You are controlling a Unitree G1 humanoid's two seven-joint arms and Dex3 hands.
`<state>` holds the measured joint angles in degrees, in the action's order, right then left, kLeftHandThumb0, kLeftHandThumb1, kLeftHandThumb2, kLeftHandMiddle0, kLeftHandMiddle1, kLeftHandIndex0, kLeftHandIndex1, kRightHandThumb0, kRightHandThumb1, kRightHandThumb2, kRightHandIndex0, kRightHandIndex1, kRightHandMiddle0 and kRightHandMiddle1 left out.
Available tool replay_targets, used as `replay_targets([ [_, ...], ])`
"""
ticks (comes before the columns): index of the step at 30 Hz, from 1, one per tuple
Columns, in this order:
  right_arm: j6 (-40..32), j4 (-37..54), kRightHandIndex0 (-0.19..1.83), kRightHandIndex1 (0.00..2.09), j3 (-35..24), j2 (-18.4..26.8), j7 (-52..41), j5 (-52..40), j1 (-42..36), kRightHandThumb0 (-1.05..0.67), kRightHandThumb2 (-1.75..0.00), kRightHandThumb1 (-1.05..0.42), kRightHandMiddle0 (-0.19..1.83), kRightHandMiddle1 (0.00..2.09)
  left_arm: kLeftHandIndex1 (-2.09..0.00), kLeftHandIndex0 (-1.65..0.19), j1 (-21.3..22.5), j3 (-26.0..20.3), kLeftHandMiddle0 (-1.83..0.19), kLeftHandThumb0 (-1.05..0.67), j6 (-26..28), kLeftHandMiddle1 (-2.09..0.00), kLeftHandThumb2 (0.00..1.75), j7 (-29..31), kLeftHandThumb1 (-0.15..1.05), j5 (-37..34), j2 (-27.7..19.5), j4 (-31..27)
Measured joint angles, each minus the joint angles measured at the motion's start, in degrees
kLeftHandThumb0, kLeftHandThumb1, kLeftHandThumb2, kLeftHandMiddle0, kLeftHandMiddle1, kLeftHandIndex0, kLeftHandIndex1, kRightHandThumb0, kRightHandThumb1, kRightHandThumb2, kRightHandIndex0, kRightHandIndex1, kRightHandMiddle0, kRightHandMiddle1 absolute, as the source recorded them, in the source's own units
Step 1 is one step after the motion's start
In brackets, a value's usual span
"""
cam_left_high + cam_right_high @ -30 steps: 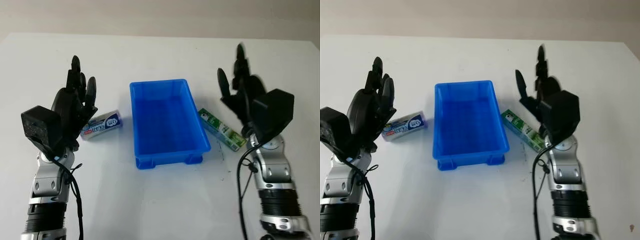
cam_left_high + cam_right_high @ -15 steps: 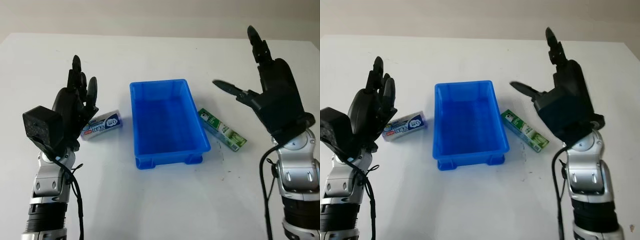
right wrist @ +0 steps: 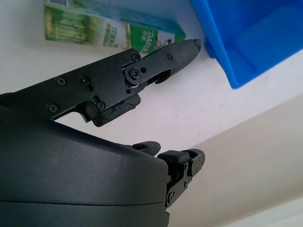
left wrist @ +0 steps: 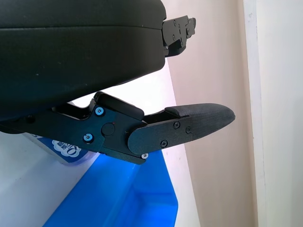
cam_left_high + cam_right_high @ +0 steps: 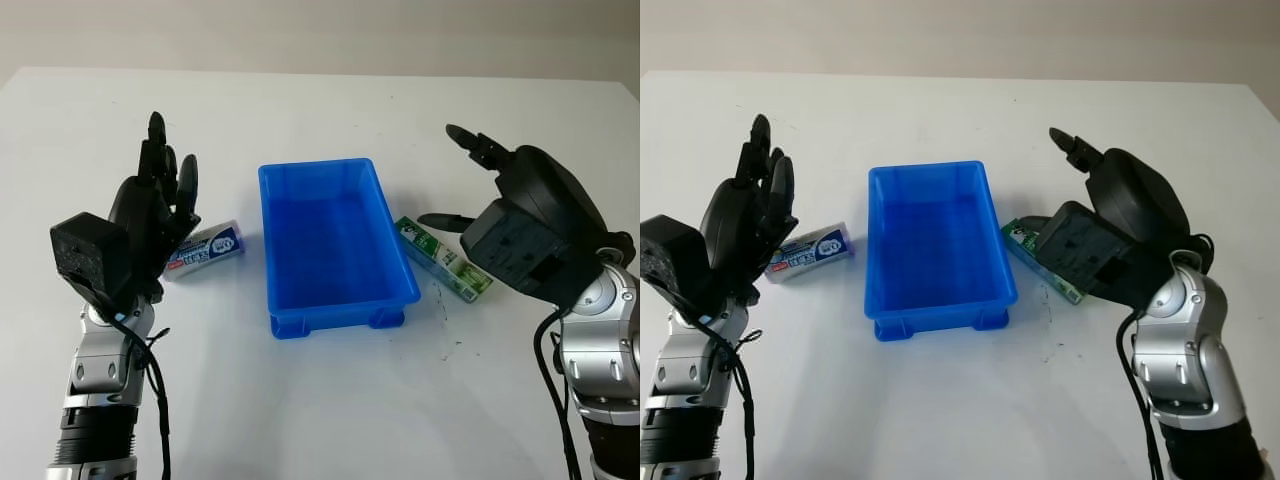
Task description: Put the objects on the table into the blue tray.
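Blue tray point(image 5: 335, 240) sits between two unpicked items: right hand point(image 5: 520, 215), holding nothing, tips over the green box point(image 5: 445, 260), likely lining up a grasp; left hand point(image 5: 140, 215), empty, waits beside the tube point(image 5: 205, 250).

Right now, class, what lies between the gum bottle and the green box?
The empty blue tray sits between the gum bottle and the green box, in both eye views.

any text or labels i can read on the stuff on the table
White and blue pack: printed label with blue characters, too small to read.
Green box: green and white print, too blurred to read.
Blue tray: no text.
Left hand and right hand: open, above the table, no markings.
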<state>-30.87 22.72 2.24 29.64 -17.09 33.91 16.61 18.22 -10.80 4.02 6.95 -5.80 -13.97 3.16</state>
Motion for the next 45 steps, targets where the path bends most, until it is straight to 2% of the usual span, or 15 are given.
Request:
replay_targets([
  [9,1.09,-1.46,0.33,0.08,3.43,0.34,-1.01,3.89,-0.96,-0.59,-0.06,-0.89,0.25,0.04,0.0,0.19,0.24,0.0,0.19,-0.82,0.03,0.0,0.62,0.06,1.05,0.02,-0.29,0.03],
  [17,3.04,-10.22,0.39,0.11,6.7,0.33,1.14,6.65,-0.94,-0.59,-0.05,-0.88,0.24,0.05,0.0,0.19,0.26,-0.05,0.19,-0.83,0.15,0.0,0.59,0.01,1.05,-0.08,-0.36,0.05],
  [24,3.35,-14.83,0.31,0.06,8.49,0.24,2.01,8.03,-0.57,-0.58,-0.06,-0.9,0.21,0.05,0.0,0.19,0.26,-0.01,0.19,-0.81,0.16,0.0,0.61,0.13,1.05,-0.06,-0.38,0.06],
  [28,3.37,-16.01,0.35,0.08,8.94,0.24,1.78,8.37,-0.11,-0.55,-0.06,-0.89,0.26,0.07,0.0,0.19,0.26,0.0,0.19,-0.81,0.18,0.0,0.61,0.16,1.05,-0.05,-0.4,0.05],
  [29,3.57,-16.07,0.41,0.12,8.95,0.25,1.82,8.37,-0.08,-0.52,-0.06,-0.9,0.33,0.1,0.0,0.19,0.26,0.0,0.19,-0.81,0.19,0.0,0.61,0.17,1.05,-0.04,-0.4,0.05],
  [30,4.24,-16.28,0.42,0.25,8.95,0.26,2.15,8.37,-0.09,-0.49,-0.06,-0.91,0.36,0.22,0.0,0.19,0.26,0.0,0.19,-0.81,0.19,0.0,0.6,0.18,1.05,-0.03,-0.43,0.05],
  [32,6.62,-16.66,0.04,1.34,8.93,0.29,3.75,8.35,-0.2,-0.44,-0.06,-0.93,0.13,1.07,0.0,0.19,0.26,0.0,0.19,-0.82,0.19,0.0,0.59,0.17,1.05,-0.03,-0.45,0.05],
  [33,7.85,-16.78,-0.03,1.55,8.92,0.3,4.68,8.34,-0.21,-0.44,-0.05,-0.94,0.07,1.25,0.0,0.19,0.26,0.0,0.19,-0.82,0.19,0.0,0.59,0.16,1.05,-0.03,-0.45,0.05],
  [35,9.91,-17.2,-0.03,1.82,8.92,0.32,6.48,8.39,-0.27,-0.41,-0.05,-0.95,0.08,1.5,0.0,0.19,0.26,0.0,0.19,-0.82,0.19,0.0,0.59,0.16,1.05,-0.02,-0.45,0.05],
  [37,11.53,-17.74,0.02,1.99,8.91,0.33,8.18,8.62,-0.46,-0.39,-0.06,-0.95,0.08,1.66,0.0,0.19,0.26,0.0,0.19,-0.81,0.19,0.0,0.59,0.14,1.05,0.02,-0.45,0.05],
  [38,12.16,-17.9,0.19,2.05,8.88,0.33,8.9,8.65,-0.6,-0.38,-0.05,-0.95,0.1,1.77,0.0,0.19,0.26,0.0,0.19,-0.81,0.19,0.0,0.59,0.13,1.05,0.03,-0.45,0.05],
  [41,13.4,-18.26,0.52,2.09,8.59,0.33,10.11,8.66,-0.78,-0.37,-0.05,-0.95,0.15,2.01,0.0,0.19,0.26,0.0,0.19,-0.82,0.19,0.0,0.59,0.11,1.05,0.04,-0.45,0.05],
  [45,14.85,-18.71,0.57,2.09,8.35,0.33,11.02,8.65,-0.8,-0.4,-0.06,-0.97,0.32,2.09,0.0,0.19,0.26,0.0,0.19,-0.81,0.18,0.0,0.59,0.05,1.05,0.21,-0.45,0.05],
])
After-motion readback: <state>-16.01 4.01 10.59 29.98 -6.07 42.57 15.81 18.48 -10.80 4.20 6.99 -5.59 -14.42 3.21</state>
